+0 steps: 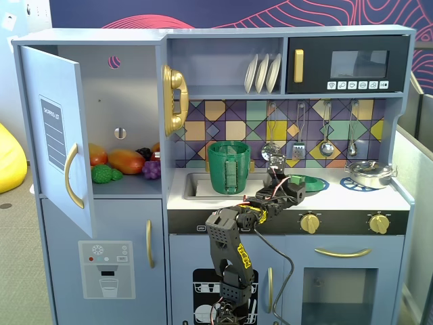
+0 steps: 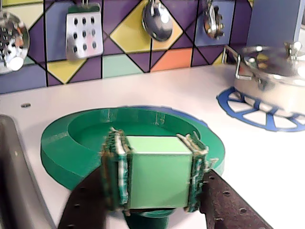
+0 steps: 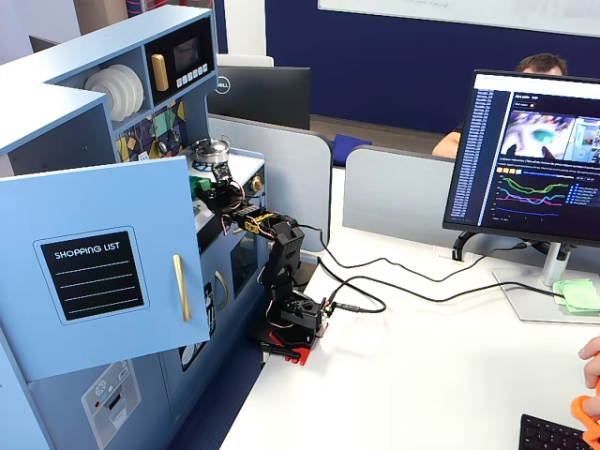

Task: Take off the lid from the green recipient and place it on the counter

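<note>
One green pot (image 1: 229,166), one green lid (image 2: 131,138), one silver pot (image 1: 369,173), three white plates (image 1: 263,72), four hanging utensils (image 1: 298,148), two gold stove knobs (image 1: 310,222), one gold telephone (image 1: 174,100), and two blue burner rings (image 2: 252,105) on the table's right half.

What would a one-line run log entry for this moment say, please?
phase: placing | gripper: shut on lid knob | lid: on counter, right of sink | green recipient: open, in the sink area | release: pending
</note>
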Controlling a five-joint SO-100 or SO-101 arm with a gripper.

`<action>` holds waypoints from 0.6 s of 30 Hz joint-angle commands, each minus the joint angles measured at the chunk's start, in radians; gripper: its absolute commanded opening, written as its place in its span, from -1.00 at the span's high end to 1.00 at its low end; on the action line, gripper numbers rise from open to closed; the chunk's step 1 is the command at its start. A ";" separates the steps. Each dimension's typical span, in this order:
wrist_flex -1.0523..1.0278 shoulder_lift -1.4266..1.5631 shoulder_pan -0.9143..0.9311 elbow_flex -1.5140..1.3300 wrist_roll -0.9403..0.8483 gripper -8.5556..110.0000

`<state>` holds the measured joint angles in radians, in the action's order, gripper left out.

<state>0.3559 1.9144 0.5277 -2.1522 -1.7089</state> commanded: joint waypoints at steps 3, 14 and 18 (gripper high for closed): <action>-0.064 0.106 0.017 0.057 0.040 0.43; -0.847 0.683 -0.124 0.156 -0.011 0.54; -1.101 0.928 -0.222 -0.069 -0.017 0.58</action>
<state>-0.5308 2.6108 0.3728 -2.1062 -1.7073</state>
